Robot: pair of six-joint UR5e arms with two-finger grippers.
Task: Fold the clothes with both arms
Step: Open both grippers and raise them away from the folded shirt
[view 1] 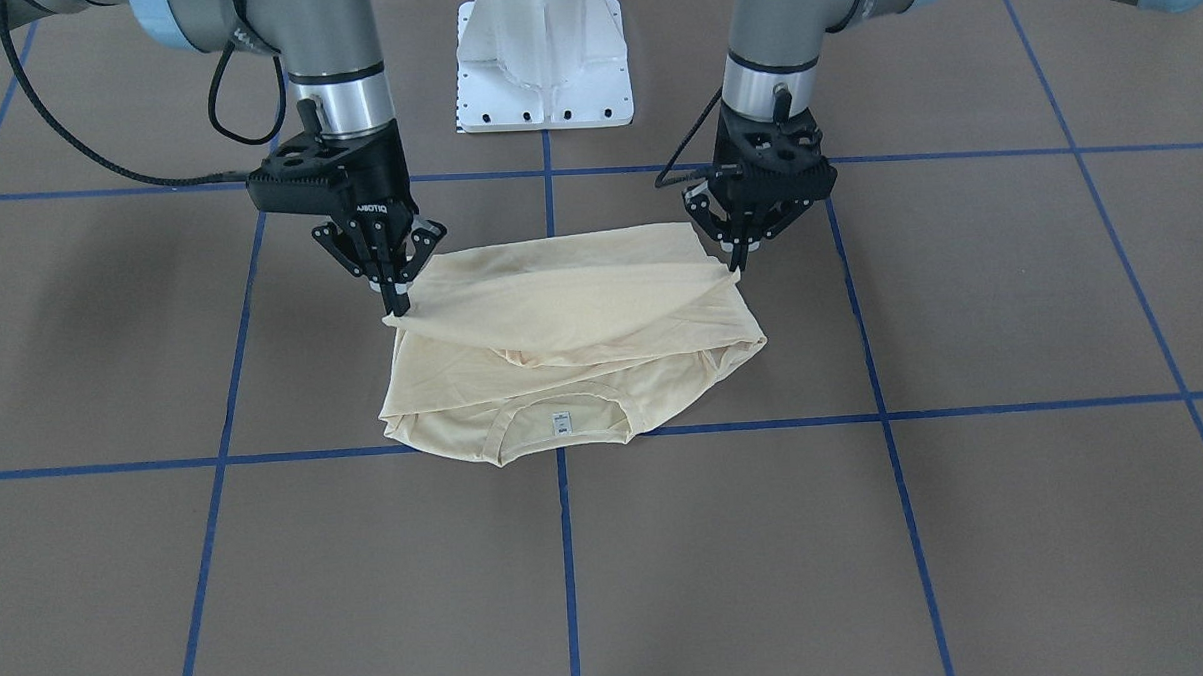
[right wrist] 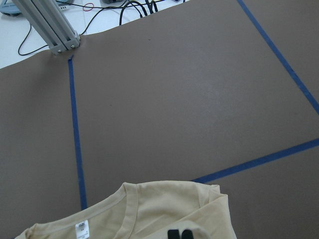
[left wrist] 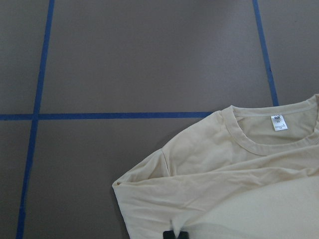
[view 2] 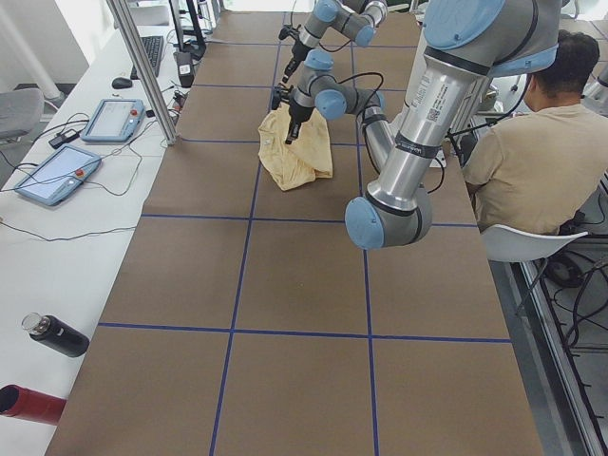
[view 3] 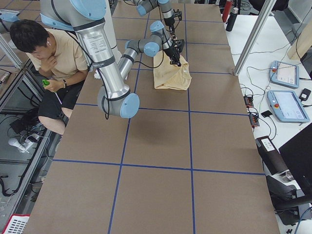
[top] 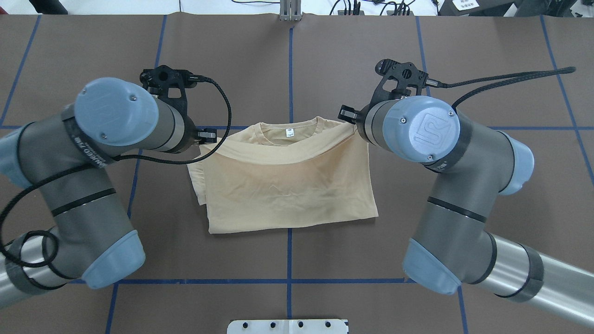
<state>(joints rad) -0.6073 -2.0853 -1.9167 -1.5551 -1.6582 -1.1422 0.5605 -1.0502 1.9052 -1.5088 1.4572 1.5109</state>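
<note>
At the table's [view 1: 1018, 524] middle, straight out from my white pedestal [view 1: 544, 65], the cream T-shirt [view 1: 573, 379] lies folded in on itself. Its collar and neck label [view 1: 562, 424] point toward the edge away from me.

Right gripper [view 1: 397, 301]: jaws closed, pinching one corner of the upper layer. Left gripper [view 1: 736, 261]: jaws closed, pinching the opposite corner. Between the two grips the held edge runs across the shirt's width, raised off the lower layer, which rests flat on the table. The held edge stands short of the collar, and the label shows uncovered. In the left wrist view my black fingertips [left wrist: 169, 235] sit at the bottom edge with cloth against them.

Surface: brown covering, marked into squares by blue tape lines [view 1: 568, 579]; the shirt straddles the centre line.

Room: a white bench [view 2: 57, 247] runs along the table's far edge, carrying two control tablets [view 2: 57, 174], cables and a black bottle [view 2: 55, 335]. An aluminium post [view 2: 142, 66] rises at that edge. A person [view 2: 532, 161] in a beige shirt sits on my side, beside the table.
</note>
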